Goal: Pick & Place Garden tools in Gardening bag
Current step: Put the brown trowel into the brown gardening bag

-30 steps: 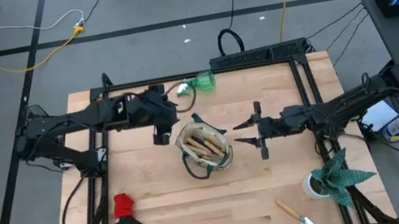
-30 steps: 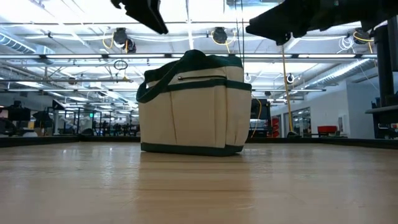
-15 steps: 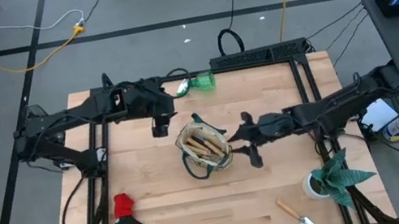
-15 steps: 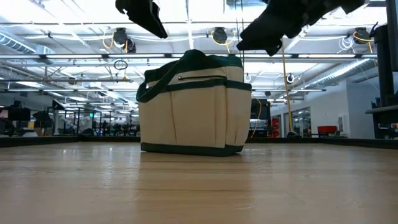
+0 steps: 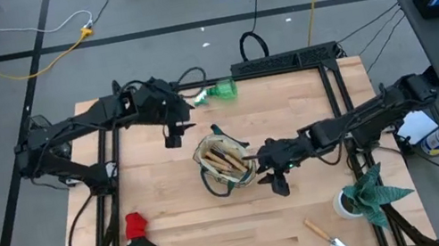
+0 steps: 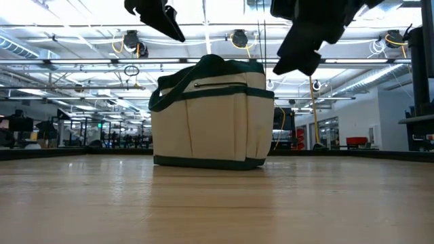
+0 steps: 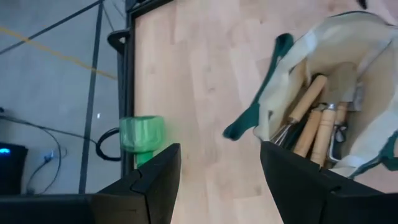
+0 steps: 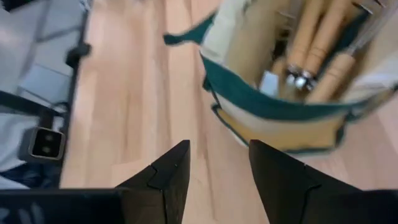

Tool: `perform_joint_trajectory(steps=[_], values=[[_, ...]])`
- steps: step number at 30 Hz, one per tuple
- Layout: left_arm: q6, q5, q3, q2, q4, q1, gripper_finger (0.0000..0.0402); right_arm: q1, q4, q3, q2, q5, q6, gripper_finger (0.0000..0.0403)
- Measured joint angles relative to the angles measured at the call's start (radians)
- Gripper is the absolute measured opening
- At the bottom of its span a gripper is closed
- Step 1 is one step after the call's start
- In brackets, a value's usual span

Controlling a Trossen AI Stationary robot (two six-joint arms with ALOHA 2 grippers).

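Several wooden-handled tools [image 5: 226, 157] sat in the gardening bag [image 5: 225, 165]; glove [image 5: 137, 237], trowel [image 5: 327, 238] and spray bottle [image 5: 218, 92] remained on the table [image 5: 193, 227], both grippers, left [image 5: 175, 135] and right [image 5: 270, 175], open and empty.

no legible text — no labels, no signs

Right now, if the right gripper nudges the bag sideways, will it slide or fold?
The bag looks like soft fabric with a floppy handle, so its wall would probably dent first. Wooden-handled tools already stand inside, so it likely has some weight and may drag rather than tip. The right gripper, empty, is beside it.
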Motion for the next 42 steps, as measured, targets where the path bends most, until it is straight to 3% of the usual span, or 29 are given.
perform_joint_trajectory(steps=[6,11,15,23,30,37,42], values=[[0.021,0.074,0.000,-0.008,0.011,0.089,0.0227,0.034,-0.206,0.072,-0.006,0.079,0.062,0.0160],[0.063,0.201,0.000,-0.007,0.022,0.142,0.0227,0.035,-0.347,0.072,-0.004,0.013,0.226,0.0160],[0.063,0.207,0.000,-0.007,0.057,0.161,0.0227,0.048,-0.396,0.071,-0.005,-0.058,0.330,0.0160],[0.085,0.201,0.000,-0.007,0.082,0.168,0.0227,0.052,-0.436,0.071,-0.004,-0.233,0.487,0.0160],[0.085,0.201,0.000,-0.007,0.082,0.168,0.0227,0.099,-0.411,0.037,-0.004,-0.268,0.556,0.0160],[0.081,0.201,0.000,-0.007,0.082,0.167,0.0227,0.170,-0.364,-0.028,0.016,-0.320,0.763,0.0160],[0.054,0.201,0.000,-0.006,0.082,0.167,0.0227,0.220,-0.261,-0.038,0.096,-0.342,0.744,0.0160]])
